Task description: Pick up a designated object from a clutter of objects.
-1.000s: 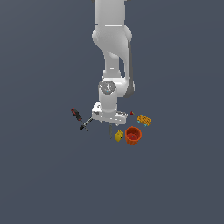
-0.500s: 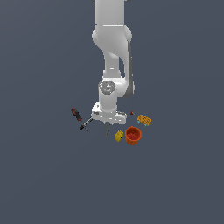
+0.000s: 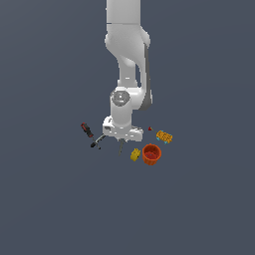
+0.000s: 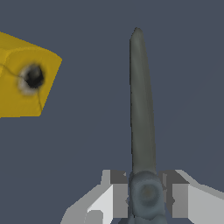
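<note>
Slate-grey tabletop [image 3: 60, 199]: the claw [image 4: 146, 197] is clamped at the pivot of the scissors [image 4: 141, 105], blades jutting beyond the fingers, beside the yellow piece [image 4: 24, 78], likely for a balanced lift.

**Colours and patterns — clutter and arm**

Grey blades on the scissors [image 4: 141, 105], darker grey at the pivot. Yellow piece [image 4: 24, 78] with one dark spot ringed pale. Orange cup [image 3: 151, 154]. Orange-yellow block [image 3: 164, 136]. Red-and-black tool [image 3: 87, 130]. Black-and-white marker [image 3: 97, 141]. Tiny red bit [image 3: 150, 128]. White arm [image 3: 127, 74] — slate-blue ground.
</note>
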Controlling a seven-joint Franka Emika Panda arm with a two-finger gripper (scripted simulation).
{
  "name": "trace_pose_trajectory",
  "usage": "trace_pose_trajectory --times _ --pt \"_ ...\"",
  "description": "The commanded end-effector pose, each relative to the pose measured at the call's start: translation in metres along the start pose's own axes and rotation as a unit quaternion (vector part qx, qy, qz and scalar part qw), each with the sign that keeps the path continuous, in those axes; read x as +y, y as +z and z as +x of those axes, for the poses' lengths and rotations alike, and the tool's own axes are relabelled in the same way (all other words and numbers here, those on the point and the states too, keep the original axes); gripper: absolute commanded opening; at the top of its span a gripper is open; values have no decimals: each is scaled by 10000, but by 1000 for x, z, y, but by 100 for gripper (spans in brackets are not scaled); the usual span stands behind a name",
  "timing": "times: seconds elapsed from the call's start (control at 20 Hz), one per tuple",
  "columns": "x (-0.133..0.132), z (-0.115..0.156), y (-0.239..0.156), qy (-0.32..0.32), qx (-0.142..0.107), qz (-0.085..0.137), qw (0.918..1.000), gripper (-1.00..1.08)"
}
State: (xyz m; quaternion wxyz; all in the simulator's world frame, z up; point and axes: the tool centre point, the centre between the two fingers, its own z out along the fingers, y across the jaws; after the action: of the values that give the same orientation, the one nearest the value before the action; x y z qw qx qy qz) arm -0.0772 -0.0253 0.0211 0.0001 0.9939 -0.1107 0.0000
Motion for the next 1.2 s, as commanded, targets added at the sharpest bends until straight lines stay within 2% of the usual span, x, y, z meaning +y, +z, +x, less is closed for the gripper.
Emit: trace_pose_trajectory --times 0.0,0.4,1.15 --pt "4 6 -9 2 6 1 10000 -100" --pt "24 35 -54 0 5 -1 10000 -100" --pt "76 117 -176 -7 3 -2 10000 -100"
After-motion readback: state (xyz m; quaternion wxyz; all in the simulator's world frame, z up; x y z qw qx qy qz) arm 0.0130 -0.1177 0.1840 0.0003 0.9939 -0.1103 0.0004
